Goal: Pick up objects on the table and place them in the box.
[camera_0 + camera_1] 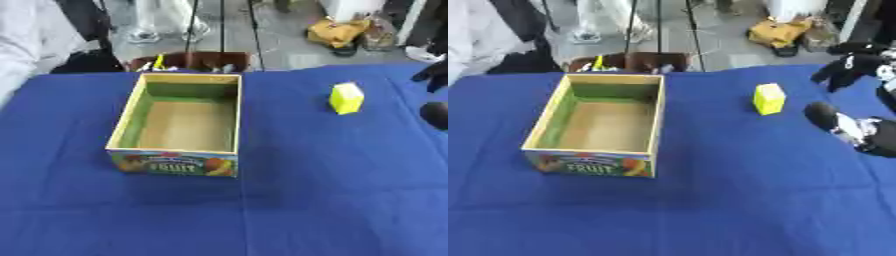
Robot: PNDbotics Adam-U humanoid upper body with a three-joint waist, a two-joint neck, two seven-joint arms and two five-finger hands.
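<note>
Blue cloth covers the bench (710,200). Left of centre sits an open cardboard box (551,117), green inner walls, brown floor, nothing visible inside, "FRUIT" printed on its near face. Box stands upright, its long sides running away from the camera.

Right of the box, well apart from it, a small yellow carton (769,98) stands upright on the cloth, on the far-right part of the bench. Nothing touches it.

Further right, the right hand (853,61) shows at the right edge of the right eye view, black, hanging above the far-right corner of the bench, near the carton but apart from it. Fingers look bent downward, holding nothing, but it is blurred: cannot tell whether spread wide or closed. Below the fingers, the hand's black-and-silver thumb reaches in from the right edge, its rounded black end pointing toward the carton, not touching it.

Left hand shows in neither view.
</note>
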